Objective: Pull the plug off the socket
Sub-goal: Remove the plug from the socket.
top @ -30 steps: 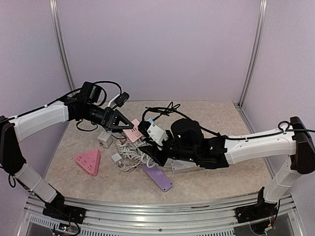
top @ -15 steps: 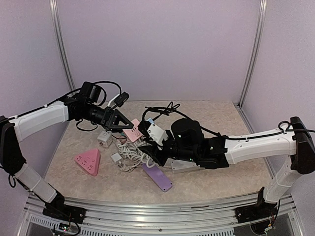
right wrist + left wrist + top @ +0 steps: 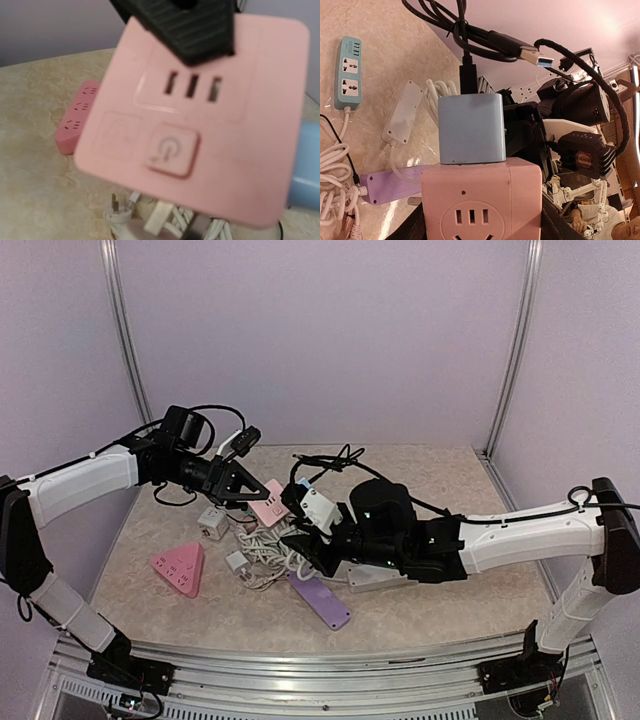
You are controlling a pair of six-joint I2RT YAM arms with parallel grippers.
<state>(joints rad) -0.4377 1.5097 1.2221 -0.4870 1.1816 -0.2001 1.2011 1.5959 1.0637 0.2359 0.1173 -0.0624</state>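
A pink cube socket [image 3: 268, 503] is held off the table with my left gripper [image 3: 243, 490] shut on it; the dark fingers [image 3: 412, 231] press its two sides. A light blue plug [image 3: 471, 127] with a black cable is seated in the socket's [image 3: 482, 200] top face. My right gripper [image 3: 298, 538] sits just right of and below the socket. Its fingers are hidden in the right wrist view, where the socket [image 3: 195, 115] fills the frame and the plug [image 3: 306, 172] shows at the right edge. It most likely grips something, but I cannot tell what.
On the table lie a pink triangular power strip [image 3: 180, 568], a purple strip [image 3: 320, 601], a white cube adapter [image 3: 212, 520], a tangle of white cables [image 3: 265, 555], a teal strip [image 3: 347, 70] and a white strip [image 3: 402, 112]. Black cables [image 3: 325, 462] trail behind the socket.
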